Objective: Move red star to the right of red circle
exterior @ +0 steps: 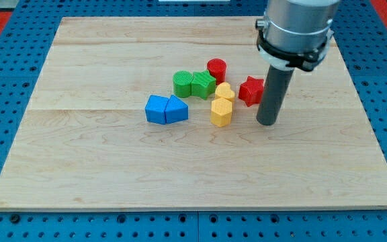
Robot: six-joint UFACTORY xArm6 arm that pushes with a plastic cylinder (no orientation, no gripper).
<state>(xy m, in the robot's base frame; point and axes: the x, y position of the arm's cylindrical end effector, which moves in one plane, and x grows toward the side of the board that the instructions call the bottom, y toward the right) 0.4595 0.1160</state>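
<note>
worktop (79, 168) | blue pair (166, 109) mid, left of cluster | green pair (193, 84) | red circle (216, 69) nearer top edge | 2 yellow blocks (222, 104) below it | red star (250, 91) right & lower of circle | my tip (267, 123) just right of star, twd bottom edge | no jaws, bare rod

Eight small blocks lie on the wooden board (79, 168), two of each colour.

Two are red: one red circle (216, 68) and one red star (250, 90).

Two are green: one rounded green block (181, 83) and one angular green block (203, 84).

Two are yellow: one yellow hexagon (221, 112) and one smaller yellow block (225, 91) whose shape is hard to make out.

Two are blue: one blue block (156, 109) and a second, wedge-like blue block (177, 109).

There is one board and one dark rod (274, 94).
</note>
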